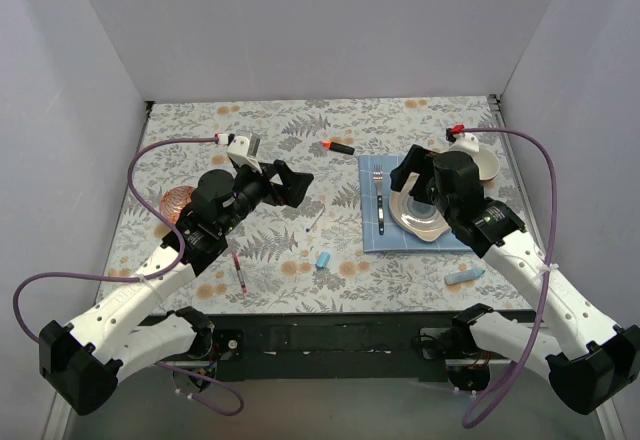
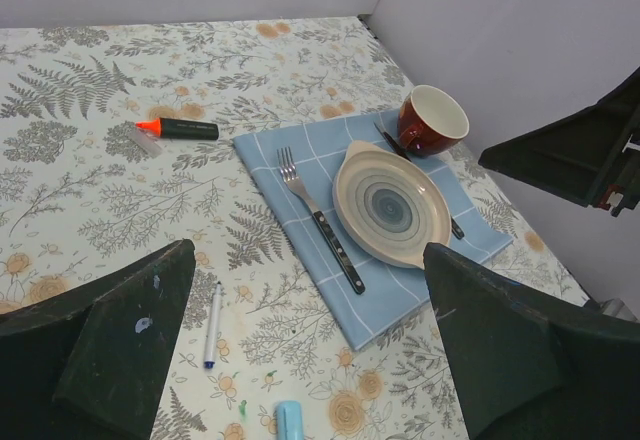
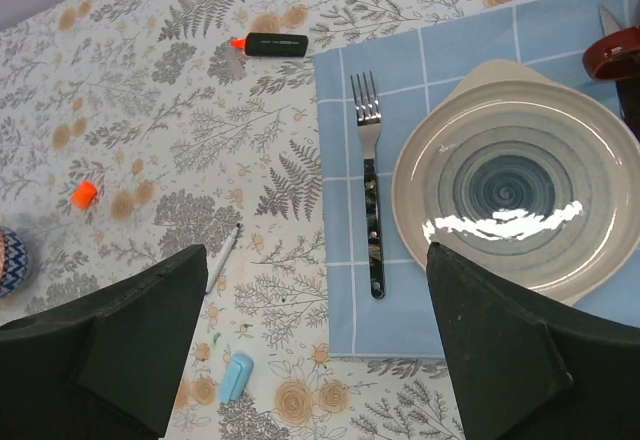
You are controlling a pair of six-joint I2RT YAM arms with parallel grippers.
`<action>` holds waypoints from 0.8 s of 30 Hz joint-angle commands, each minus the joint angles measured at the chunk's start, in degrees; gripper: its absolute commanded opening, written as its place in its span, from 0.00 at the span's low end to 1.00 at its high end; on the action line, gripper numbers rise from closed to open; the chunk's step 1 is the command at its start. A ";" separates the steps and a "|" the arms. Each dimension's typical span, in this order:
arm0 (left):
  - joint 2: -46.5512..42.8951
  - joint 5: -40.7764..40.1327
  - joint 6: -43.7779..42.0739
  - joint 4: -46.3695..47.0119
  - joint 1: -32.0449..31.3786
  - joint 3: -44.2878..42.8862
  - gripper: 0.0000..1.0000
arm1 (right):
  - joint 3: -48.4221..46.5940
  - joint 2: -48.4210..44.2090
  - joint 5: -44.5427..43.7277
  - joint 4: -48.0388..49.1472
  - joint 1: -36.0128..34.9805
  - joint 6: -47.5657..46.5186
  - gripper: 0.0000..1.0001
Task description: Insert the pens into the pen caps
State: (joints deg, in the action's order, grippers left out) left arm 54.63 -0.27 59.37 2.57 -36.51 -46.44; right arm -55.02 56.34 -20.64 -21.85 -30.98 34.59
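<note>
The black marker (image 1: 341, 147) with an orange tip lies at the back centre, also seen as the black marker (image 2: 180, 128) and the black marker (image 3: 272, 45). A thin white pen (image 1: 315, 223) lies mid-table and a light-blue cap (image 1: 323, 259) is just in front of it. The maroon pen (image 1: 238, 273) rests front left, the light-blue marker (image 1: 462, 276) front right. An orange-red cap (image 3: 84, 194) sits at the left. My left gripper (image 1: 298, 185) and right gripper (image 1: 405, 172) both hover open and empty above the table, the white pen (image 2: 212, 322) and light-blue cap (image 3: 236, 376) below them.
A blue napkin (image 1: 375, 235) holds a fork (image 1: 380, 205) and a plate (image 1: 418, 215), with a mug (image 2: 432, 120) behind them. A patterned round object (image 1: 177, 201) sits at the left. White walls close in the table on three sides.
</note>
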 commanded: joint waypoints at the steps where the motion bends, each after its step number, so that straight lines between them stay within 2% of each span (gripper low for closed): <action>1: -1.28 -0.78 -0.84 -0.37 0.04 -0.15 0.98 | -2.10 -0.44 -7.38 -6.42 0.04 7.58 0.97; 4: -1.28 -0.26 -0.84 -0.37 0.04 -0.06 0.98 | -2.90 -0.09 -11.08 -15.02 0.04 15.41 0.94; 9: -1.63 0.01 -0.93 -0.37 0.04 -0.15 0.98 | -3.42 1.84 -12.14 -32.27 2.41 32.53 0.78; 12: -1.90 0.19 -0.75 -0.20 -0.05 -0.06 0.98 | -2.28 3.51 -11.53 -39.66 6.71 36.50 0.70; 17: -1.90 0.19 -0.75 -0.46 -0.05 -0.32 0.98 | 4.38 3.26 -7.58 -42.93 16.10 35.99 0.61; 24: -3.56 1.77 -0.93 -0.20 0.04 -0.06 0.98 | 11.51 2.37 -7.13 -40.21 22.27 35.99 0.58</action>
State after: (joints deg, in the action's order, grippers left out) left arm 53.58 0.58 59.37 2.55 -36.51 -46.44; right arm -45.58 59.55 -27.79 -61.21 -10.90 68.31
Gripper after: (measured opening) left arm 0.981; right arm 0.584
